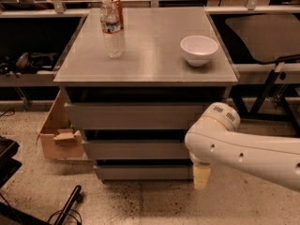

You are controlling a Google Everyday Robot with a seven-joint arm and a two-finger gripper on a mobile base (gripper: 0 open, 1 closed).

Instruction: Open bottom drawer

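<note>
The single arm (pixel 255 154) enters the camera view from the right edge. It extends leftward on a slight upward slope and ends right of centre, in the lower half of the view. Its shell is white and smooth, with small dark recesses along the side. A rounded joint housing (pixel 220 117) with two dark vent grilles caps the arm's left end. The gripper (pixel 201 176) hangs below that end as a short cream-coloured part, pointing down at a slight tilt.

Glossy white rounded arm (pixel 253 153), small dark holes (pixel 212 147), a grilled joint cap (pixel 221 116); its cream gripper (pixel 201 177) sits lower centre-right.
</note>
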